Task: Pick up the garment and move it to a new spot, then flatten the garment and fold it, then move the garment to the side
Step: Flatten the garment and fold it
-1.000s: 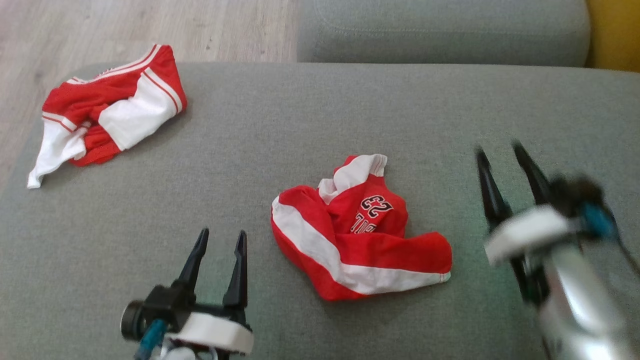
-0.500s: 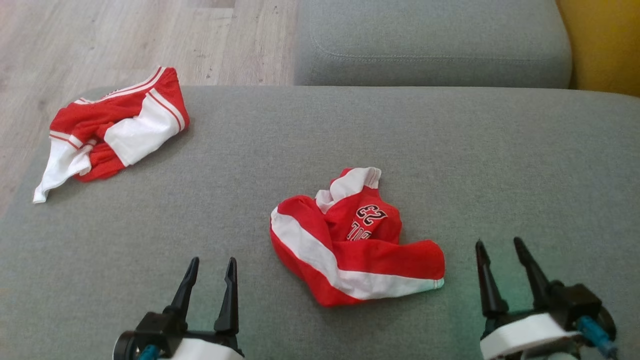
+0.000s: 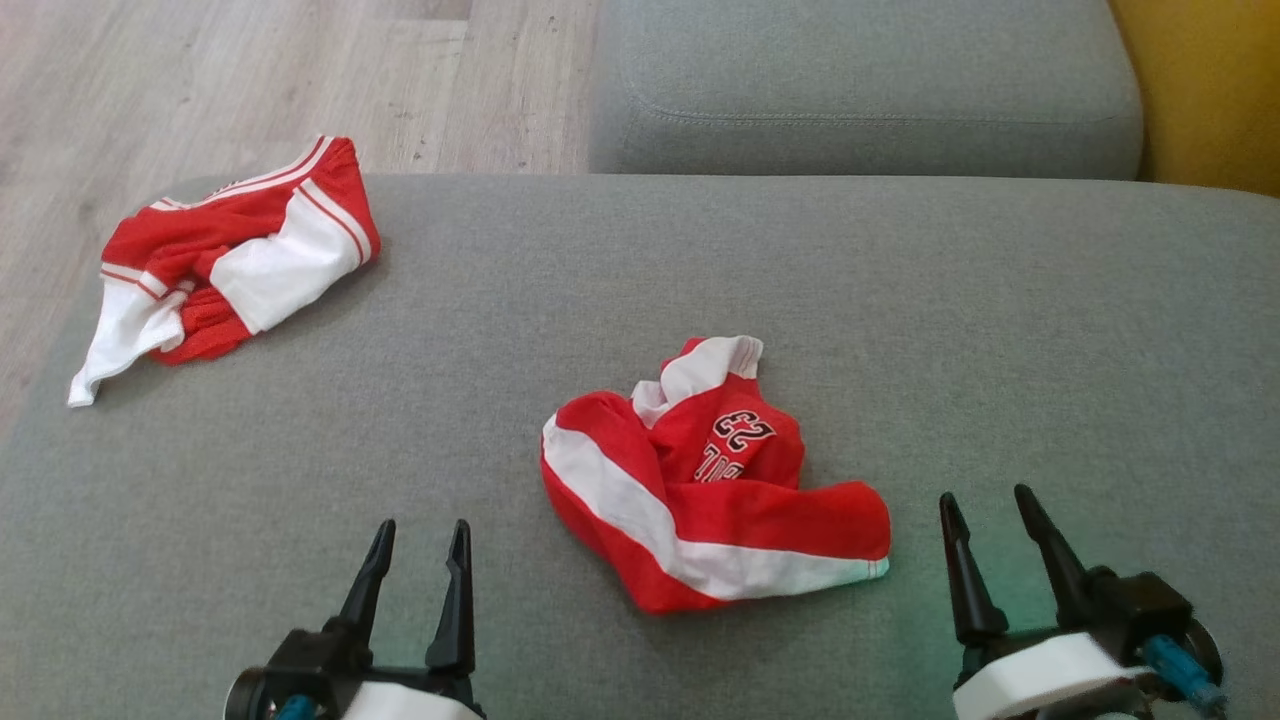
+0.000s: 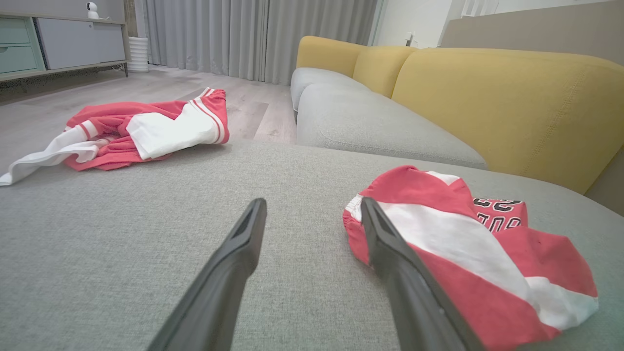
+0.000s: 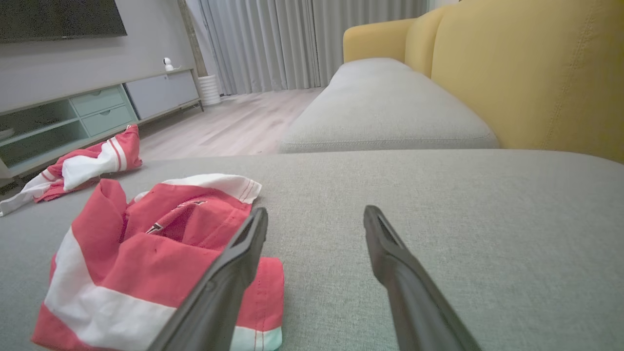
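Jaws on both sides stand apart and empty, flanking the crumpled red garment [image 3: 700,490] lying mid-cushion on the grey sofa [image 3: 1000,300]. Pinch only one loose fold and you likely drag it bunched; don't mistake the second garment [image 3: 230,250] far left for it

"What's underfoot?"

"Pale wood planks [image 3: 250,70], running back to long grey curtains [image 4: 253,34]."

"And the seating?"

"A sofa with a grey seat cushion [image 3: 860,90] and yellow back cushions [image 4: 512,97]. A wider grey seat [image 3: 900,300] lies just in front of it."

"Anything along the wall?"

"A low cabinet [image 5: 102,105] with pale green drawers, a small white camera [image 5: 168,63] on top, and a dark screen [image 5: 58,17] above it on the grey wall [image 5: 73,63]."
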Tool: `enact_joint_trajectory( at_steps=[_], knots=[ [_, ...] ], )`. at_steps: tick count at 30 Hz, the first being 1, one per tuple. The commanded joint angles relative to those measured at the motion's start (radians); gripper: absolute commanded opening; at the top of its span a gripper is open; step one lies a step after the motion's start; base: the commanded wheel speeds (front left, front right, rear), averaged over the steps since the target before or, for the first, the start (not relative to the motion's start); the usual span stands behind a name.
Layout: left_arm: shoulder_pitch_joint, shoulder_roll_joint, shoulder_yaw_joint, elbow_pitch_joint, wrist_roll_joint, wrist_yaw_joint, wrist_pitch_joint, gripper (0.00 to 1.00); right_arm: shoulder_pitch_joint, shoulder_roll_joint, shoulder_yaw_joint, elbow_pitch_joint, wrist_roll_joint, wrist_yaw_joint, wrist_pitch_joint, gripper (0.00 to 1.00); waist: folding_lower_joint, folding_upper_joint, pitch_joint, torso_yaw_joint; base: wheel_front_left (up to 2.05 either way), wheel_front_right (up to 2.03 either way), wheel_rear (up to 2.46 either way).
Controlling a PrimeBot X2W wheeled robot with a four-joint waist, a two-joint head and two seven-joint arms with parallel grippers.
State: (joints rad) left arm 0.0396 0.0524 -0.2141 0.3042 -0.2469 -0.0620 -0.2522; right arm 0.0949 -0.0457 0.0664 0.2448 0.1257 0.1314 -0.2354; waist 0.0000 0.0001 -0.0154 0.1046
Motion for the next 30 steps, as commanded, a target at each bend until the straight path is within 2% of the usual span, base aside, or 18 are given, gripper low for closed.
enact_joint_trajectory(
  at_steps=[1, 7, 13, 25, 26, 27, 28, 29, 30],
  knots=[
    [-0.024, 0.001, 0.039, -0.035, 0.005, -0.003, -0.010, 1.00, -0.022, -0.005, 0.026, -0.028, -0.003, -0.001, 0.006, 1.00, 0.0000, -0.0001, 0.002, 0.001, 0.00, 0.00, 0.00],
    [-0.033, 0.000, 0.033, -0.034, 0.005, -0.005, -0.010, 1.00, -0.013, -0.005, 0.044, 0.039, -0.049, -0.001, 0.056, 1.00, 0.0000, -0.0001, 0.019, 0.017, 0.00, 0.00, 0.00],
    [-0.049, 0.000, 0.026, -0.032, 0.005, -0.004, -0.010, 1.00, -0.052, -0.005, 0.068, 0.157, -0.042, -0.001, 0.072, 1.00, 0.0000, -0.0001, 0.047, 0.039, 0.00, 0.00, 0.00],
    [-0.068, -0.001, 0.023, -0.032, 0.004, 0.000, -0.010, 1.00, -0.155, -0.005, 0.129, 0.312, -0.018, -0.001, 0.019, 0.98, 0.0000, -0.0001, 0.079, 0.068, 0.00, 0.00, 0.00],
    [-0.069, -0.001, 0.023, -0.032, 0.004, 0.000, -0.010, 1.00, -0.158, -0.005, 0.134, 0.321, -0.013, -0.001, 0.018, 0.87, 0.0000, -0.0001, 0.080, 0.068, 0.00, 0.00, 0.00],
    [-0.070, -0.001, 0.024, -0.032, 0.004, 0.000, -0.010, 1.00, -0.162, -0.005, 0.137, 0.328, -0.009, -0.001, 0.017, 0.60, 0.0000, -0.0001, 0.081, 0.068, 0.00, 0.00, 0.00],
    [-0.070, -0.001, 0.024, -0.032, 0.004, 0.000, -0.010, 1.00, -0.165, -0.005, 0.140, 0.334, -0.005, -0.001, 0.015, 0.45, 0.0000, -0.0001, 0.082, 0.068, 0.00, 0.00, 0.00],
    [-0.071, -0.002, 0.026, -0.032, 0.004, 0.001, -0.010, 1.00, -0.168, -0.005, 0.143, 0.339, 0.000, -0.001, 0.014, 0.35, 0.0000, -0.0001, 0.083, 0.067, 0.00, 0.00, 0.00],
    [-0.071, -0.002, 0.027, -0.033, 0.004, 0.002, -0.010, 1.00, -0.171, -0.005, 0.146, 0.344, 0.006, -0.001, 0.013, 0.30, 0.0000, -0.0001, 0.083, 0.065, 0.00, 0.00, 0.00]
  ],
)
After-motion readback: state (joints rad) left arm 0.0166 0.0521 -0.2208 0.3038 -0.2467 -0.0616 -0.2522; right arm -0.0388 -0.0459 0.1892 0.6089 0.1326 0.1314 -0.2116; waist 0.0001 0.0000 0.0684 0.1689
